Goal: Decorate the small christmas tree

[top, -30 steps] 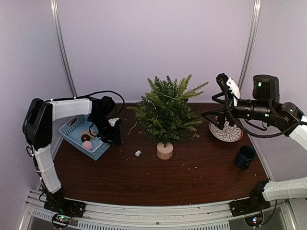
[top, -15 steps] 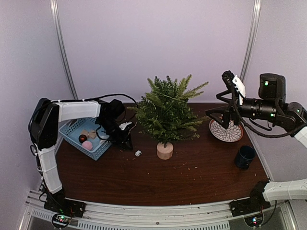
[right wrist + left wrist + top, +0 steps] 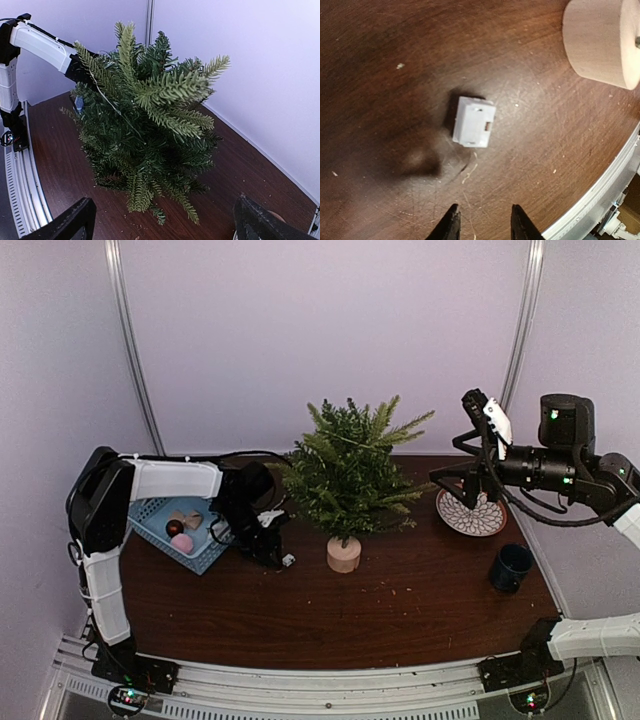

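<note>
Black fingertips (image 3: 451, 230) of the left gripper (image 3: 485, 226) sit at the bottom edge of the left wrist view. They are part-way open with nothing between them.

Just above them in frame, a small pale grey box (image 3: 473, 121) lies flat on the dark wood table (image 3: 380, 165), clear of the jaws. At upper right is the pale wooden base (image 3: 600, 40) of the small christmas tree (image 3: 350, 472), which stands upright mid-table in the top view.

Judgement: the step in hand is picking up the box. The present gap looks tight for it, so widen before you descend, centre over the box with the jaws straddling its narrower sides, then close. Keep clear of the base and the lowest branches.

The right gripper (image 3: 467, 452) hangs fully spread and empty at frame right, above the patterned plate (image 3: 470, 518). Leave it parked.
</note>
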### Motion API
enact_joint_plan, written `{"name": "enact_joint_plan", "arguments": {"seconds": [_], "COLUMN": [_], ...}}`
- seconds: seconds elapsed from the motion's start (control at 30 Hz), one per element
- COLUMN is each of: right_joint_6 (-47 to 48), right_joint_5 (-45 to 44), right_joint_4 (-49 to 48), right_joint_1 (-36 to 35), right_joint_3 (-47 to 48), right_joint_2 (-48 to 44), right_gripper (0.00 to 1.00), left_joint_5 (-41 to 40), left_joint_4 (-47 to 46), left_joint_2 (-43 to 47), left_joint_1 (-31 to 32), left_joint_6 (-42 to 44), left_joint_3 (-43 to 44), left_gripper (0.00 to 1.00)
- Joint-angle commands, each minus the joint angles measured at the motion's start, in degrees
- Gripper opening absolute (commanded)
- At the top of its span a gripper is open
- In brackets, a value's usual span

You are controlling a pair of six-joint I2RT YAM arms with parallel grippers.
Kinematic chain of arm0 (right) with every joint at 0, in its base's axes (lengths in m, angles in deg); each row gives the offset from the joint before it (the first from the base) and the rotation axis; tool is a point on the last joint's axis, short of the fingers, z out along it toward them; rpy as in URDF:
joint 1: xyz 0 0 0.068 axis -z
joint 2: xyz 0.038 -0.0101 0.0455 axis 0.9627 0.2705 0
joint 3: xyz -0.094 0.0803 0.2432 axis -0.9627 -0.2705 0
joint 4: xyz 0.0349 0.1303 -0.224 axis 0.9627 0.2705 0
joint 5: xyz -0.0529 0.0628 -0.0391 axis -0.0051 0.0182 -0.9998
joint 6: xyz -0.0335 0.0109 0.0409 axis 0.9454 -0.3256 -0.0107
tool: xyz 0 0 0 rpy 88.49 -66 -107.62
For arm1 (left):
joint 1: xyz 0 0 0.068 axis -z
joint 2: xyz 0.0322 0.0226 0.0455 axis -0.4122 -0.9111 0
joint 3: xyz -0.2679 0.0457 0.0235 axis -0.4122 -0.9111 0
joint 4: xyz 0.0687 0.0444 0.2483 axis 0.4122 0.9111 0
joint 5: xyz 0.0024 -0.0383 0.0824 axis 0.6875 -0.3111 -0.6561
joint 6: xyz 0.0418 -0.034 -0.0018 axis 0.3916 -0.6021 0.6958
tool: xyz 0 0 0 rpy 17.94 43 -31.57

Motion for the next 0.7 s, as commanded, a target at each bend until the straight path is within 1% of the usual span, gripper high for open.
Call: {"name": "enact_joint_plan", "arguments": {"seconds": [0.0, 0.1, 0.2, 0.33, 0.67], "right_joint_6": [-0.7, -0.8, -0.9, -1.1, -1.6], "right_joint_5": [-1.2, -1.5, -1.9, -1.9, -1.8], "right_joint_4": [0.1, 0.1, -0.1, -0.2, -0.4], "right_joint_1": [-0.1, -0.1, -0.1, -0.1, -0.1], "right_joint_3": [0.2, 0.1, 0.1, 0.0, -0.5], "right_joint_2": [-0.7, -0.7, -0.7, -0.4, -0.2], "right_gripper": [1.00, 1.00, 0.99, 1.00, 0.99], "left_joint_5": [-3.8, -5.6, -7.5, -8.5, -9.1], "left_joint_4": [-3.7, -5.7, -6.9, -7.4, -10.1], "left_joint_2": [-0.8, -1.1, -1.9, -3.7, -5.1], "left_joint_1": [0.6, 0.8, 1.0, 1.5, 2.6], "left_joint_6": [-2.5, -3.7, -4.3, -4.5, -5.5], "left_joint_3": [-0.2, -0.1, 0.7, 2.1, 2.1], "left_gripper": [0.37, 0.44, 0.46, 0.45, 0.42]}}
